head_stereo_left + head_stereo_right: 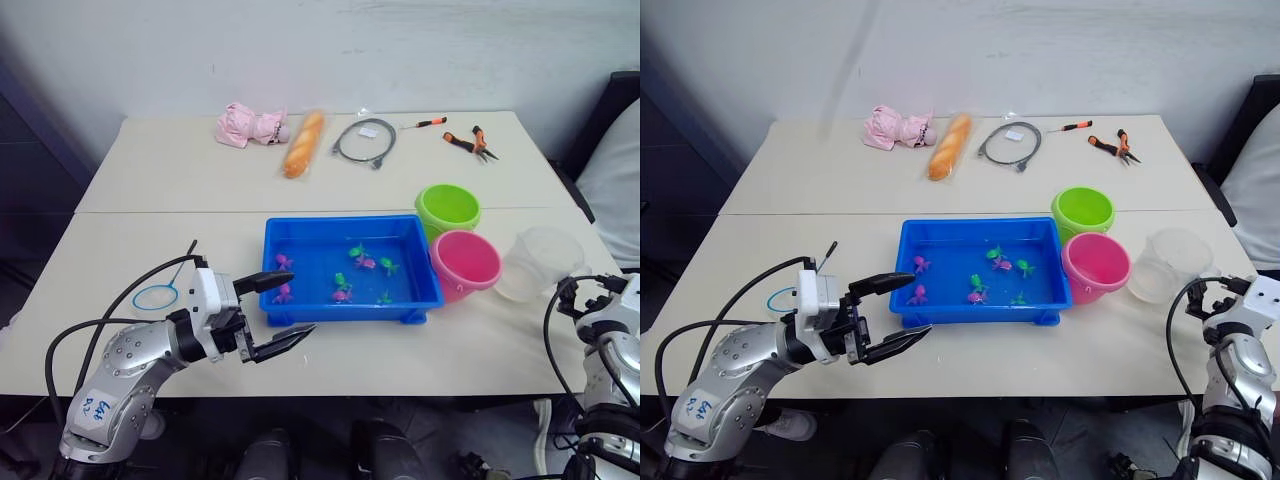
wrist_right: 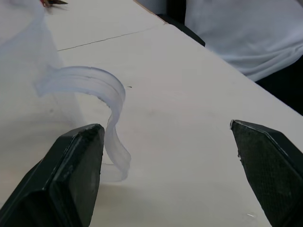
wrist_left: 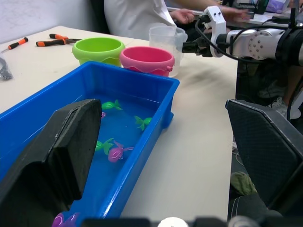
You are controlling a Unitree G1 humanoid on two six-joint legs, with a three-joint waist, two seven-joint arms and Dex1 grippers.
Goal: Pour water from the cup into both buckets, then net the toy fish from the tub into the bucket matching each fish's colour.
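A white sticker with blue handwriting, too scrawled to read, sits on the left arm's grey casing [image 1: 92,412]. The left gripper [image 1: 277,315] hangs spread wide and empty over the cream table [image 1: 150,180], at about 7 o'clock from the shallow rectangular bright blue plastic tub [image 1: 349,268], one black finger reaching the tub's near-left corner; whether it touches cannot be told.

The tub lies at the table's centre, water in it, with tiny pink and green plastic toy fish [image 1: 362,262] scattered over its floor. The lime green round plastic bucket [image 1: 447,208] stands at 2 o'clock from the tub, just beside its far-right corner; the pink round plastic bucket [image 1: 465,262] stands at 3 o'clock, against the tub's right end, and the two buckets appear to touch. The clear, colourless plastic cup with side handle [image 1: 540,262] stands upright at 3 o'clock from the pink bucket, just beside it.

The right gripper [image 2: 168,175] is released, its fingers well apart, hovering low over the table with the cup's curved handle [image 2: 106,101] just ahead of one finger, unheld.

The small round net with blue rim and thin dark handle [image 1: 156,295] lies flat at 9 o'clock from the tub, partly behind the left arm's cable.

Along the far edge lie a pink cloth toy [image 1: 247,126], a bread loaf in clear wrap [image 1: 303,143], a coiled grey cable [image 1: 364,140], an orange-handled screwdriver [image 1: 424,123] and orange-handled pliers [image 1: 470,143].
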